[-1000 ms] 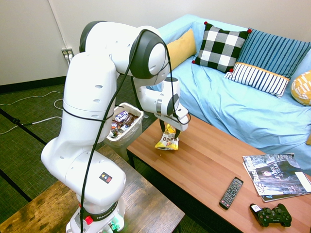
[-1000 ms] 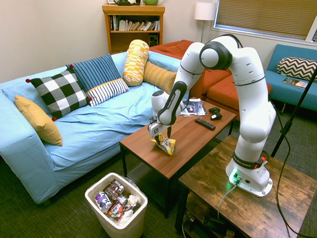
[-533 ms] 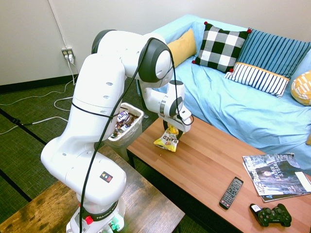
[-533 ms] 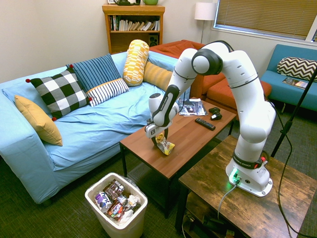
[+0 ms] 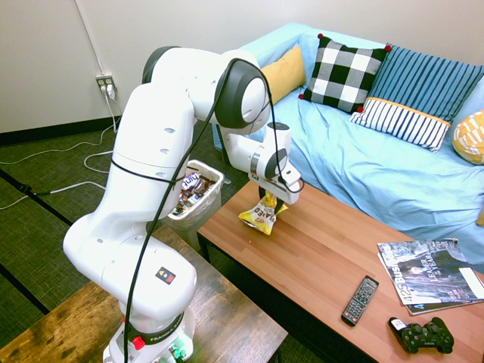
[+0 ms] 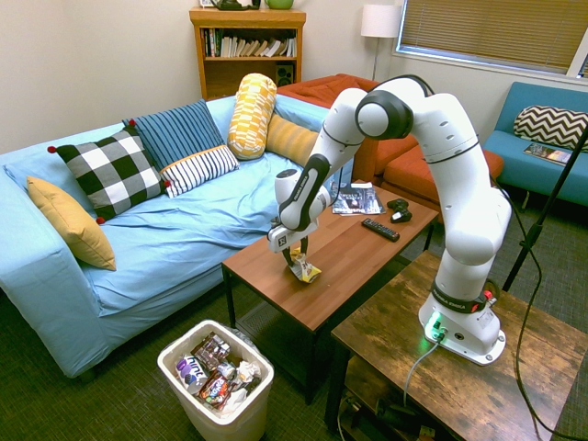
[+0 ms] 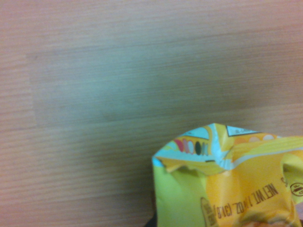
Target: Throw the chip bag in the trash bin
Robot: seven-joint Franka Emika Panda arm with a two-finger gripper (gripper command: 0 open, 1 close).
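Note:
The chip bag (image 5: 259,218), crumpled yellow foil with red and white print, stands tilted on the near-left end of the wooden coffee table (image 5: 325,249). My gripper (image 5: 271,203) points down right at the bag's top edge, touching or enclosing it. The second exterior view shows the same chip bag (image 6: 304,269) under the gripper (image 6: 292,254). The wrist view shows the chip bag (image 7: 232,184) close up over the table's wood. The white trash bin (image 6: 220,424) stands on the floor off that end of the table, holding several dark wrappers; the trash bin (image 5: 198,213) is partly hidden by my arm.
A remote (image 5: 360,299), a black game controller (image 5: 422,336) and a magazine (image 5: 431,283) lie on the table's far end. A blue sofa (image 6: 175,230) with cushions runs along the table's far side. A darker wooden side table (image 6: 459,367) adjoins the coffee table.
The gripper has come down and moved slightly along the table onto the bag's top, and its jaws have narrowed. The bag has shifted a little with it.

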